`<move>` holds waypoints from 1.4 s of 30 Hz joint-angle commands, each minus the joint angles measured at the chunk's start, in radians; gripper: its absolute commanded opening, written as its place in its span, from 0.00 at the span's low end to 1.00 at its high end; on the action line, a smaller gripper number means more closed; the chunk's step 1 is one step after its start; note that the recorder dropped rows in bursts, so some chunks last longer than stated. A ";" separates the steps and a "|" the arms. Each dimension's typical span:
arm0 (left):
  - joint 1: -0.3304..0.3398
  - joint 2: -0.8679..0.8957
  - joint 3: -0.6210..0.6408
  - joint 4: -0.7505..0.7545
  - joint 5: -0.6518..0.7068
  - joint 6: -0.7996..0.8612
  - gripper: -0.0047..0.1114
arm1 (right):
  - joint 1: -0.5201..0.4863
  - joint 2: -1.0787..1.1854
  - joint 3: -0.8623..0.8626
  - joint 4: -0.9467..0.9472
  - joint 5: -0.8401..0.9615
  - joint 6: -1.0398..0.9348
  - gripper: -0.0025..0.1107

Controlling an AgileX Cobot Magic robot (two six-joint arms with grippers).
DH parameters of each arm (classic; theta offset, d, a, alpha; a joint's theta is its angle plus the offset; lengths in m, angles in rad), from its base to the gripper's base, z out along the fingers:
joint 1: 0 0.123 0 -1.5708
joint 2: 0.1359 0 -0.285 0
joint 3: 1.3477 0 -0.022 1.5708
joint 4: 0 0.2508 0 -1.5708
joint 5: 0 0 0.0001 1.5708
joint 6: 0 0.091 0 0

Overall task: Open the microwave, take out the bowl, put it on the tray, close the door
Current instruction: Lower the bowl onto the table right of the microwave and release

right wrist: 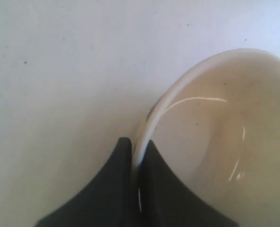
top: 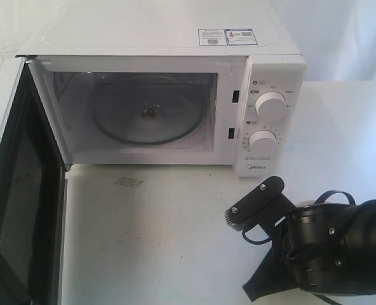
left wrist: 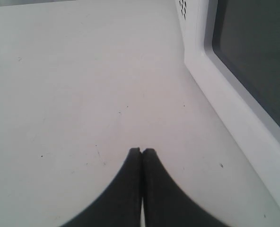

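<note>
The white microwave [top: 175, 44] stands at the back of the table with its door [top: 16, 210] swung wide open to the left. Its cavity holds only the glass turntable [top: 147, 117]. In the right wrist view my right gripper [right wrist: 137, 144] is shut on the rim of the cream-yellow bowl [right wrist: 225, 123], just above the white tabletop. The right arm [top: 340, 254] sits at the lower right of the exterior view and hides the bowl there. My left gripper [left wrist: 142, 151] is shut on nothing over the bare table, beside the door [left wrist: 253, 56]. No tray is in view.
Two round knobs [top: 270, 106] are on the microwave's right panel. A small grey patch [top: 129, 182] marks the table [top: 175, 241] in front of the oven. The open door stands along the left edge.
</note>
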 commanded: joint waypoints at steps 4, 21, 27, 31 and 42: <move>0.002 -0.004 0.003 -0.005 0.002 -0.008 0.04 | -0.039 -0.006 0.005 -0.100 -0.067 0.008 0.02; 0.002 -0.004 0.003 -0.005 0.002 -0.008 0.04 | -0.041 -0.001 0.005 -0.104 -0.030 0.008 0.03; 0.002 -0.004 0.003 -0.005 0.002 -0.008 0.04 | -0.041 -0.001 0.005 -0.118 0.022 0.008 0.12; 0.002 -0.004 0.003 -0.005 0.002 -0.008 0.04 | -0.041 -0.001 0.005 -0.118 0.029 0.008 0.14; 0.002 -0.004 0.003 -0.005 0.002 -0.008 0.04 | -0.041 -0.001 0.005 -0.122 0.057 0.023 0.14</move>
